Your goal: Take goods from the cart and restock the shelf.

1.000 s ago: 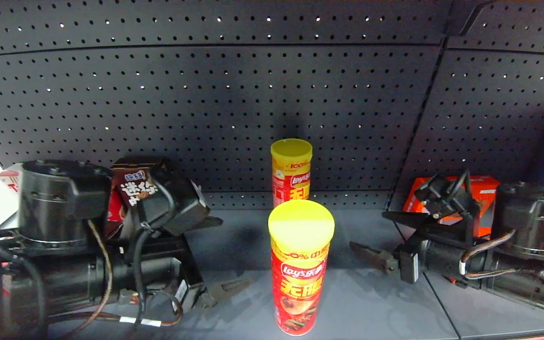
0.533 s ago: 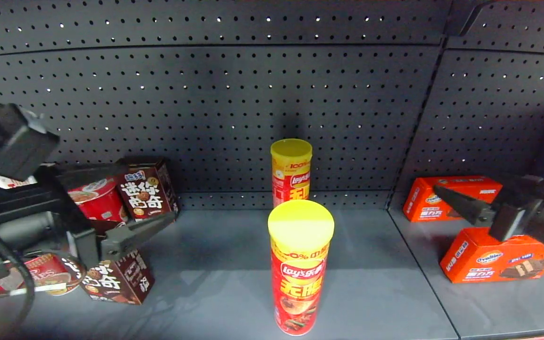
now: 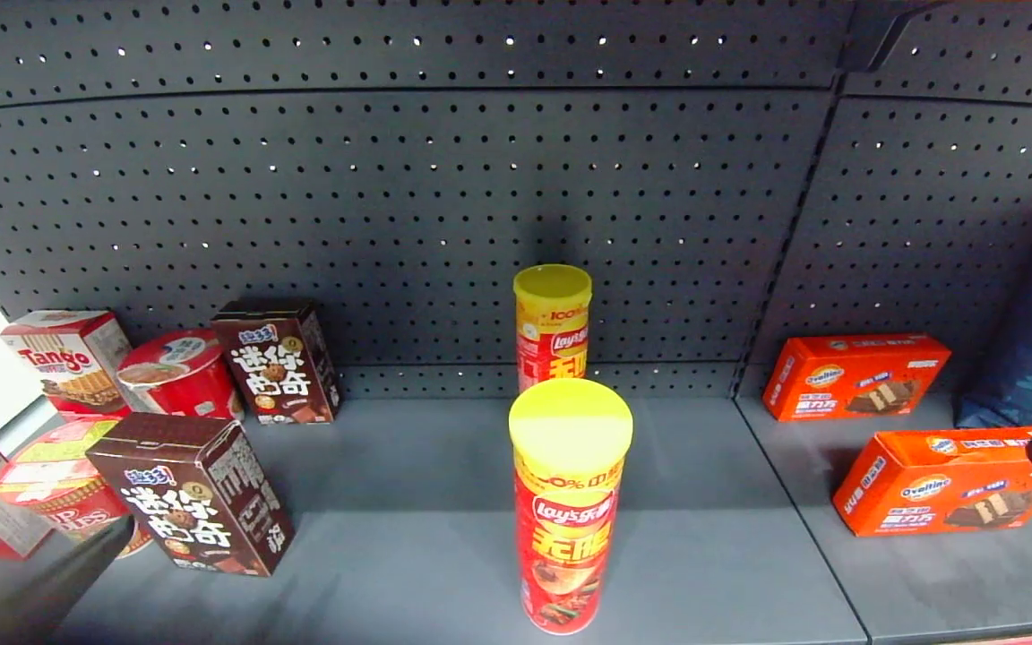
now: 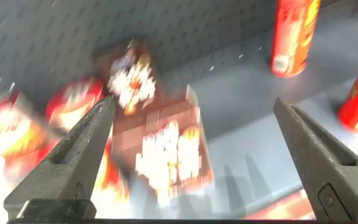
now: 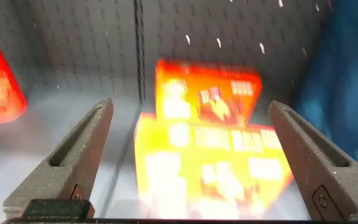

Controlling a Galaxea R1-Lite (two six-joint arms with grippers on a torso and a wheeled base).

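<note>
Both arms have been drawn back from the shelf (image 3: 408, 511) since the earlier frames. The left claw (image 4: 193, 102) is spread wide and empty, with a brown box (image 3: 193, 493) lying just ahead of it. Farther to its right, a front chip can (image 3: 570, 511) and a rear chip can (image 3: 553, 327) are stood upright in line. An orange box (image 3: 937, 484) is set just ahead of the right claw (image 5: 190, 104), which is likewise released and holds nothing. Stocking is judged well advanced; a further trip to the cart may be left.
</note>
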